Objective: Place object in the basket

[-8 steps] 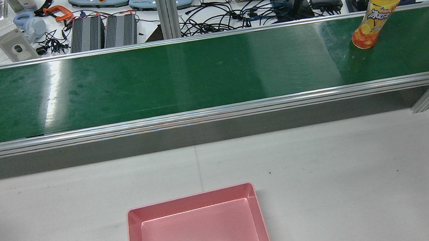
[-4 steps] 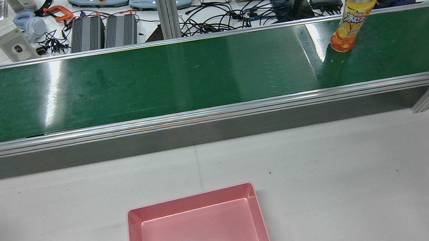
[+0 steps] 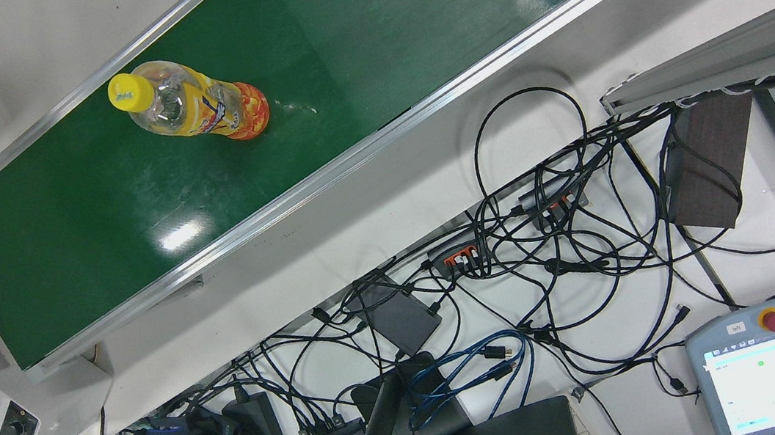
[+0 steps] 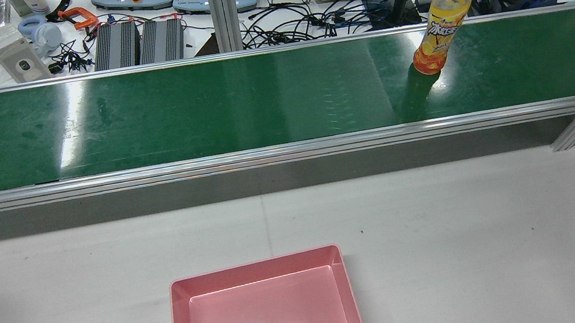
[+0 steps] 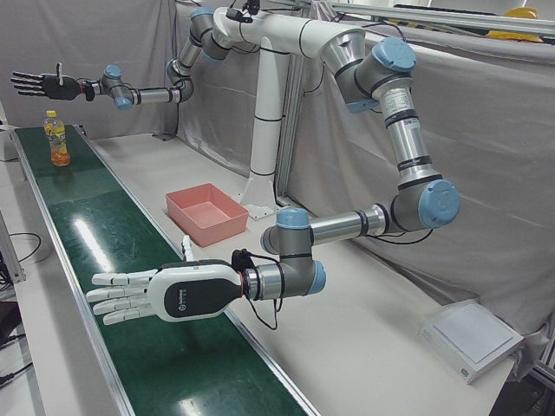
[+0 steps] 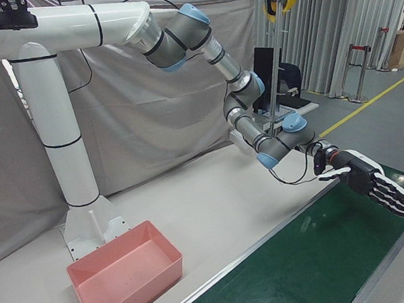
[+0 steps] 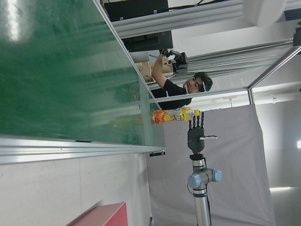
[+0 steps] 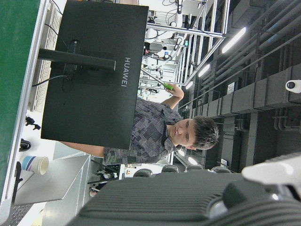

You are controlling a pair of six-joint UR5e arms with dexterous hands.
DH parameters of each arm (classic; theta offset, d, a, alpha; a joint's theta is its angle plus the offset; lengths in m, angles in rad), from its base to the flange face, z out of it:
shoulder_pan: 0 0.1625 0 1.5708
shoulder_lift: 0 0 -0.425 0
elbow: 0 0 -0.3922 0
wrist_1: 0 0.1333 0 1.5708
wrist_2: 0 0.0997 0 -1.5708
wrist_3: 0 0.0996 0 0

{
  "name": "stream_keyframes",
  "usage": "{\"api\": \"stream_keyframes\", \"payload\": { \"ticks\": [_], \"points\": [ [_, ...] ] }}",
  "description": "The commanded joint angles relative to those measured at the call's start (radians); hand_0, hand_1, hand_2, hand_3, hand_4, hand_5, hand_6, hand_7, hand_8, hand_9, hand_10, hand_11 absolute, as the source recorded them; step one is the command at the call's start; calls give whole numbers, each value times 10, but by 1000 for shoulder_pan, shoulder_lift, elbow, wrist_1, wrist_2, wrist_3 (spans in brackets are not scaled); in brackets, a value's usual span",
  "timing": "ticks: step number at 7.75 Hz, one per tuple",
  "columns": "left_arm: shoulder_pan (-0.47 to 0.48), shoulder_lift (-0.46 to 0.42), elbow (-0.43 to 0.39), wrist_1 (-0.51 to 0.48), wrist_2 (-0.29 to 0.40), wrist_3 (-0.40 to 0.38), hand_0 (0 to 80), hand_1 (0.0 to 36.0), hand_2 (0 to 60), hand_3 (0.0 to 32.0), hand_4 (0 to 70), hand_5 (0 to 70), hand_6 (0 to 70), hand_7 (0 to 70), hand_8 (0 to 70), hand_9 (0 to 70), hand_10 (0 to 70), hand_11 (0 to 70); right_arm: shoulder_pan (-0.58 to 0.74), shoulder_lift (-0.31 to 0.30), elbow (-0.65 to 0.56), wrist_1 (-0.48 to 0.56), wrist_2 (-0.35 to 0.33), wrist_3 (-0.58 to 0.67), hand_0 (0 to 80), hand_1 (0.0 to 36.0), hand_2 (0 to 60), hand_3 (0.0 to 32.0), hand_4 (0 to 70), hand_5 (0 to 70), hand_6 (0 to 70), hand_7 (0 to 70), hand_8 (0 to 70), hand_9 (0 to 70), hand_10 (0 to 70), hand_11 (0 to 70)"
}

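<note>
We held our white left hand (image 5: 165, 295) flat over the green conveyor belt (image 5: 130, 286), fingers spread, empty; our black right hand (image 5: 39, 84) hovered open beyond the upright orange drink bottle (image 5: 57, 139).

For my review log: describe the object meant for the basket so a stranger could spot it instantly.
Find the long green conveyor belt crossing the rear view. Toward its right end stands a bottle, upright and alone on the belt, with orange drink, a yellow cap and an orange-yellow label.

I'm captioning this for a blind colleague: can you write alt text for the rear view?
An upright orange drink bottle stands on the right part of a long green conveyor belt. An empty pink basket sits on the white table in front; no robot hand shows.
</note>
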Motion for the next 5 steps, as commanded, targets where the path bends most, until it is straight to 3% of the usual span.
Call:
{"api": "stream_keyframes", "payload": {
  "ticks": [1,5],
  "points": [
    [-3,0,2,-1,2,-2,643,125,0,0,0,106,0,0,0,0,0,0,0,0,0,0,0,1,0,0,0,0,0,0,0,0,0,0,0,0],
    [-11,2,-1,15,0,-5,650,127,0,0,0,116,0,0,0,0,0,0,0,0,0,0,0,1,0,0,0,0,0,0,0,0,0,0,0,0]
  ]
}}
